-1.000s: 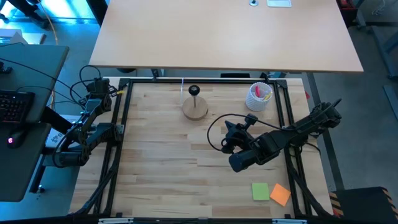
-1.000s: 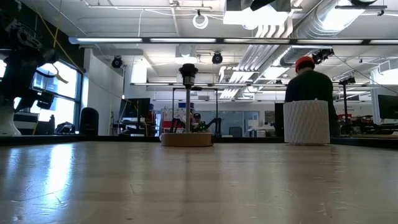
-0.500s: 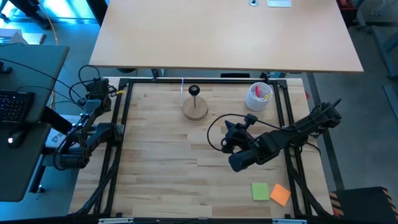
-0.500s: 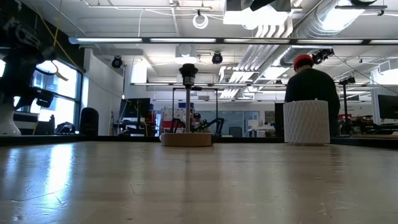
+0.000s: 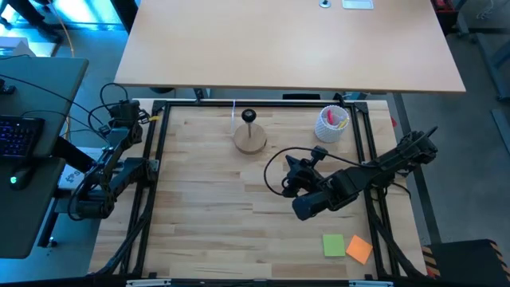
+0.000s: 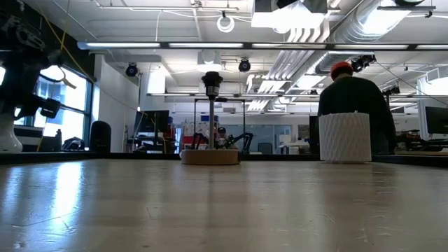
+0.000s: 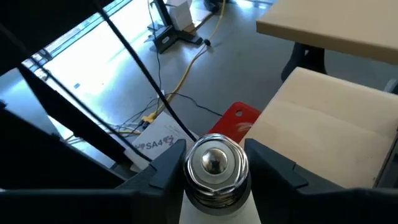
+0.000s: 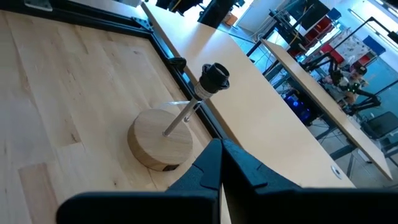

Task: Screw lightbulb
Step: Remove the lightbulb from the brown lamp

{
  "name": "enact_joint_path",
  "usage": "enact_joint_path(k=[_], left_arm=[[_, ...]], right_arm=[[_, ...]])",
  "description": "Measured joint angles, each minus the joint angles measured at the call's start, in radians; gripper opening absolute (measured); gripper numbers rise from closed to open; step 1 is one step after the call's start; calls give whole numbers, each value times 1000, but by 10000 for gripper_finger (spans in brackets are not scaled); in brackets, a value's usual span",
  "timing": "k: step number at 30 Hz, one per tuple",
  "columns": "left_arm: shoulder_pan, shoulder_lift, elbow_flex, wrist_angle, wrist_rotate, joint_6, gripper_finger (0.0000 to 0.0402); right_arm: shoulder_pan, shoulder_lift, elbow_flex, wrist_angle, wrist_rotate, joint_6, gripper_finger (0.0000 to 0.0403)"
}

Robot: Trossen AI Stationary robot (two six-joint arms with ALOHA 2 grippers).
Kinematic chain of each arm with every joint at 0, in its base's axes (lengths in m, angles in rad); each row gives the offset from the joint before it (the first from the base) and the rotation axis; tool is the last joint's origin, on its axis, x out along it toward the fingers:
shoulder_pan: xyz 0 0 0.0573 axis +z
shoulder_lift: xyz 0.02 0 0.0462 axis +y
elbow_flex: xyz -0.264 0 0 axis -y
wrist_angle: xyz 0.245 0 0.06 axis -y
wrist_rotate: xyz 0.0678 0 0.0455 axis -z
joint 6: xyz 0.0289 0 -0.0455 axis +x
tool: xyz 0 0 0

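Left claw grips the white frosted lightbulb's grey screw base at far left, base outward for threading. Right claw, pinched closed and empty, faces the round wooden stand.

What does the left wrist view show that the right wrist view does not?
Only the left wrist view shows the lightbulb, screw base forward, gripped between the left gripper fingers, off the table's side. Only the right wrist view shows the wooden stand with its black socket, empty, beyond the shut right gripper. Both show the second light table behind the workspace.
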Motion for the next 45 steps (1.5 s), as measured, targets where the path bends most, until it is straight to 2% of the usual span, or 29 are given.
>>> enact_joint_path(k=[7,17,25,37,45], left_arm=[[-90,-144,4,-188,-111,-145,134],[-178,-371,40,-278,-111,-296,134],[-265,-473,57,-366,-59,-445,134],[-406,-577,180,-496,-34,-492,133],[-466,-665,194,-492,155,-484,133]], right_arm=[[0,0,0,25,-8,-26,0],[0,0,0,27,-23,-26,0],[0,0,0,37,-23,-26,0],[1,0,0,36,-23,-26,0],[0,0,0,37,-23,-22,0]])
